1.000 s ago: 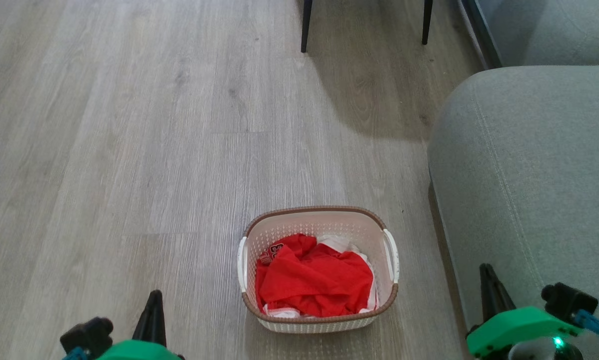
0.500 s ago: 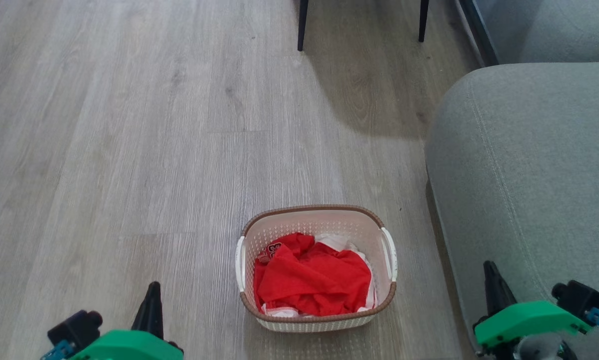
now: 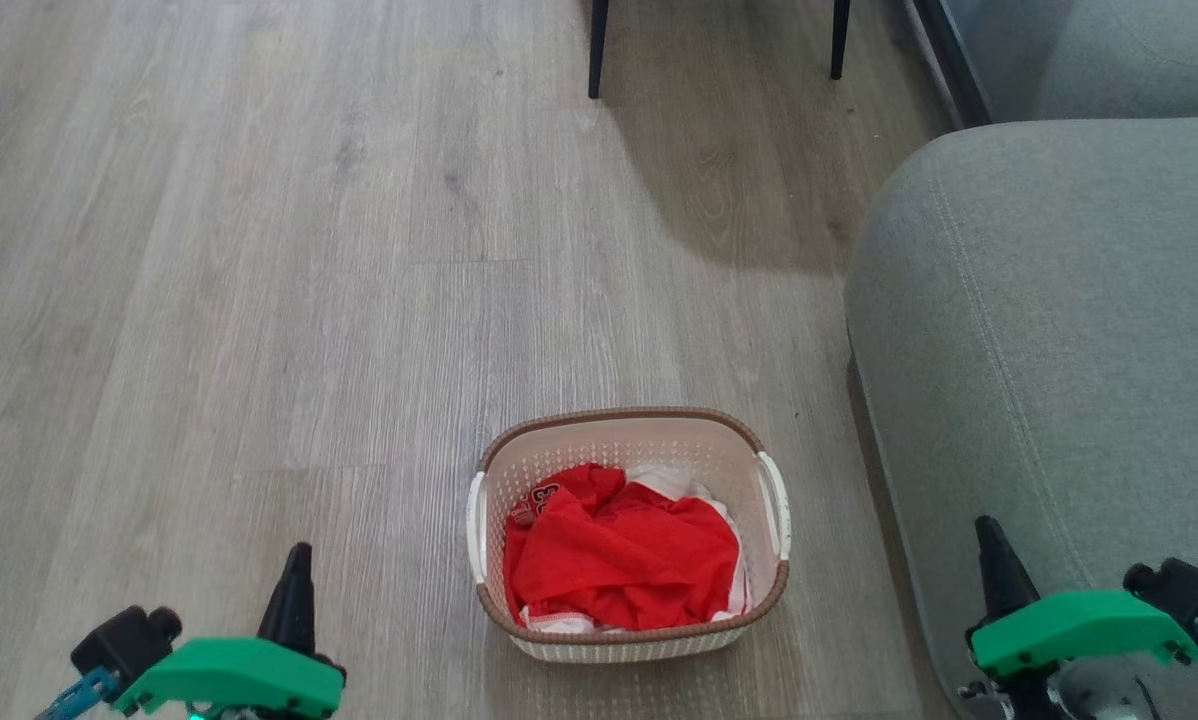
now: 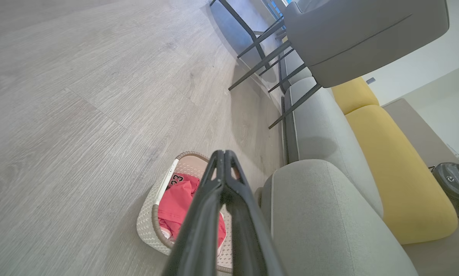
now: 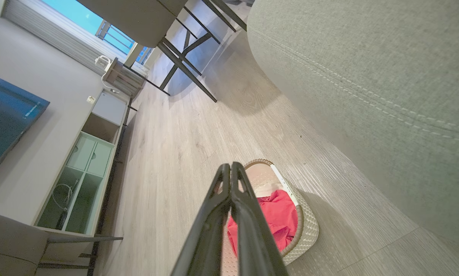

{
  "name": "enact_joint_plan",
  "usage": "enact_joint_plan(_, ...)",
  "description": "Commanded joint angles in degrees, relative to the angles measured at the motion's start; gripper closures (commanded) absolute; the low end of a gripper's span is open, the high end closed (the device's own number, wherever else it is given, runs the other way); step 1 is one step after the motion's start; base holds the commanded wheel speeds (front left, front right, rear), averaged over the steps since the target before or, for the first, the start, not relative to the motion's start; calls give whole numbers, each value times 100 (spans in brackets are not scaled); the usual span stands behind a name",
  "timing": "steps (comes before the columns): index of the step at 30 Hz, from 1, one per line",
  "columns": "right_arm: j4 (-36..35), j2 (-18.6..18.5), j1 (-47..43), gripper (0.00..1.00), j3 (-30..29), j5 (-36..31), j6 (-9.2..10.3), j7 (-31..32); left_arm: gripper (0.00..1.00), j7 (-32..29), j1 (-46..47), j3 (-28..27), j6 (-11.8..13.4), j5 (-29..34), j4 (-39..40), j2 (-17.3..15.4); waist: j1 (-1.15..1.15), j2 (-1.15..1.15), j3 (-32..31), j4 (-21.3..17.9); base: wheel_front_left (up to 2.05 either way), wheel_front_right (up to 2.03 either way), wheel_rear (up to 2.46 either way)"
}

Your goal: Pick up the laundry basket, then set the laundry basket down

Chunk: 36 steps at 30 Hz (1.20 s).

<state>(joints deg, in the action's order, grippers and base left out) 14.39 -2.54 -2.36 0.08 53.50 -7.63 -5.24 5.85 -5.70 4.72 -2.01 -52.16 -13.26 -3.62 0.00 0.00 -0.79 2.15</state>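
Observation:
The laundry basket [image 3: 631, 432] stands on the wood floor, cream-white and perforated, with a brown rim, white side handles and red clothing inside. It also shows in the left wrist view [image 4: 149, 226] and the right wrist view [image 5: 308, 226]. My left gripper [image 3: 294, 570] hangs shut at the lower left, well clear of the basket's left handle. My right gripper [image 3: 989, 540] is shut at the lower right, over the grey sofa arm and apart from the basket. In each wrist view the dark fingers [image 4: 223, 157] [image 5: 230, 168] meet at the tips, holding nothing.
A grey sofa [image 3: 1049, 350] runs along the right, close beside the basket. Dark chair legs [image 3: 595, 50] stand at the far end. A yellow cushion [image 4: 390, 161] lies on the sofa. A TV cabinet [image 5: 84, 180] lines the opposite wall. Open wood floor [image 3: 259, 250] spreads left.
The whole head view has shifted slightly, so the camera has moved. Both grippers sit a little higher in that view and remain shut. The basket rests in place.

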Motion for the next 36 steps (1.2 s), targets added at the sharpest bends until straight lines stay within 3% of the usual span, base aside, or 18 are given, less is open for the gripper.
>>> enact_joint_plan(1,-149,-125,351,100,19,200,7,38,100,-45,324,-182,-38,-199,158,-91,0,0,3,-6,0,0,0)
enact_joint_plan(36,-91,-145,624,100,-263,2339,11,595,100,-612,798,-587,-324,-2434,31,-88,0,0,56,-123,0,0,0)
